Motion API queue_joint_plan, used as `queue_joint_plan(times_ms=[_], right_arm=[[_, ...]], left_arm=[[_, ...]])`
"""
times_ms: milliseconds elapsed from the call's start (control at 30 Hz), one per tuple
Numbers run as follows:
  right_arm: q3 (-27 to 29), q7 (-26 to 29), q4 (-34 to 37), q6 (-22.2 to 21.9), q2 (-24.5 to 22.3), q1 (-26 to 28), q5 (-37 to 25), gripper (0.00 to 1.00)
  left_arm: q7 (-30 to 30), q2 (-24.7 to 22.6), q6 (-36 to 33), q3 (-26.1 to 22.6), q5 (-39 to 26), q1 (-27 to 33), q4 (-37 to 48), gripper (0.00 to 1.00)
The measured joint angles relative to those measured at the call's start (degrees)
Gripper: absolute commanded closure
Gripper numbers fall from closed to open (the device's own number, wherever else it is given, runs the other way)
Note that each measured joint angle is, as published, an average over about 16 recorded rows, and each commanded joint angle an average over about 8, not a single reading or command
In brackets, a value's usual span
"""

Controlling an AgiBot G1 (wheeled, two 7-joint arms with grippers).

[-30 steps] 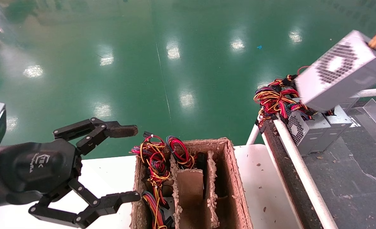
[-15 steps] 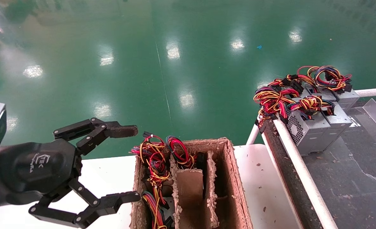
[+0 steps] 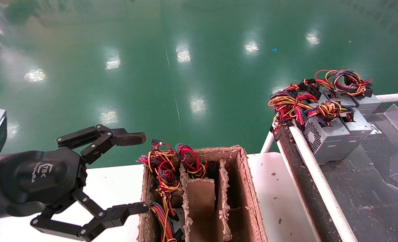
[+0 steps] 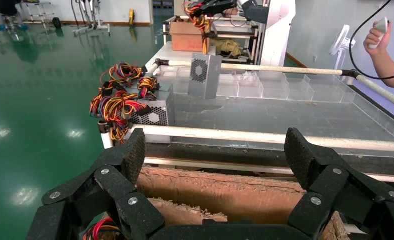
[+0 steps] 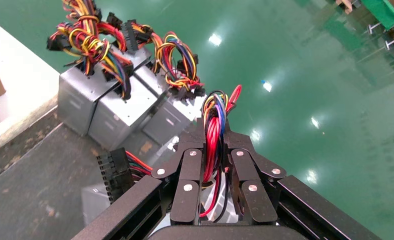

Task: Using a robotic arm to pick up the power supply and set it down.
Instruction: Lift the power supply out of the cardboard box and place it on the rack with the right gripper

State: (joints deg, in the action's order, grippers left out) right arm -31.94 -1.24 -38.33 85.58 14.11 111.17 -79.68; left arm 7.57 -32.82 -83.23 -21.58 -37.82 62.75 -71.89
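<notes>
My right gripper (image 5: 214, 135) is shut on the red, blue and yellow wire bundle (image 5: 214, 107) of a grey power supply (image 4: 205, 75). The box hangs upright by those wires just over the dark belt; whether it touches the belt I cannot tell. This gripper is outside the head view. Four more power supplies (image 3: 323, 134) stand grouped together at the belt's near end, wires on top. My left gripper (image 3: 135, 173) hangs open beside the cardboard divider box (image 3: 246, 188), nothing between its fingers.
The cardboard box sits on a white table (image 3: 279, 191) and holds wire bundles (image 3: 161, 168) in its left cells. A white rail (image 3: 316, 178) borders the belt. Clear plastic bins (image 4: 265, 87) line the belt's far side. A person's hand (image 4: 382, 45) shows beyond.
The power supply seen swinging at the top right of the head view a second ago has gone almost out of that view. The left arm has not moved.
</notes>
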Motion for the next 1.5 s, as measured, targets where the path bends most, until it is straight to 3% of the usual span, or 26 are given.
queue_joint_plan(times_ms=[267, 767, 1233, 1500], right_arm=[[-1.2, -5.4, 8.8, -2.2, 5.2, 0.7, -1.8, 1.00], [-4.5, -13.2, 22.6, -5.7, 16.6, 7.7, -8.8, 1.00], [-5.5, -17.7, 31.3, -13.6, 24.5, 10.6, -11.0, 1.00], [-5.6, -18.8, 33.7, -12.0, 26.6, 11.1, -11.0, 1.00]], left_arm=[[0.0, 0.0, 0.0, 0.0, 0.0, 0.0, 0.0, 0.00], [0.0, 0.0, 0.0, 0.0, 0.0, 0.0, 0.0, 0.00], [0.0, 0.0, 0.0, 0.0, 0.0, 0.0, 0.0, 0.00], [0.0, 0.0, 0.0, 0.0, 0.0, 0.0, 0.0, 0.00]])
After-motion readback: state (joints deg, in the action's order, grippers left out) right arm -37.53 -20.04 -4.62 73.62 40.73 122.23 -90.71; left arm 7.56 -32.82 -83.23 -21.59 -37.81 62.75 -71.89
